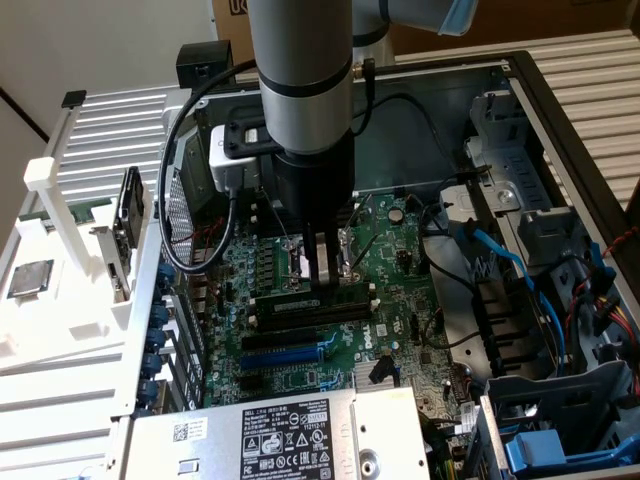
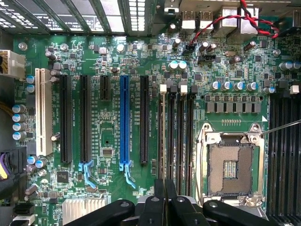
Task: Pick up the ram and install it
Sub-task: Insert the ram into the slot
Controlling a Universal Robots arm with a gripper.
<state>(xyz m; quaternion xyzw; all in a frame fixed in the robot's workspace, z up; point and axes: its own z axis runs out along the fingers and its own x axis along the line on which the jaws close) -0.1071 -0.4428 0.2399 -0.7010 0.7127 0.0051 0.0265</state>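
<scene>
My gripper reaches straight down into the open computer case, onto the green motherboard. Its fingers are shut on the ram, a thin dark stick standing on edge. The ram lies along the memory slot farthest from the processor socket. In the wrist view the gripper pinches the ram, seen edge-on as a narrow dark line over the memory slot nearest the blue slot. How deep the ram sits in the slot, I cannot tell.
More black slots with white end clips run beside the ram. The open socket lies close by. A grey power supply and blue cables crowd the case. A silver processor chip rests on the white rack outside.
</scene>
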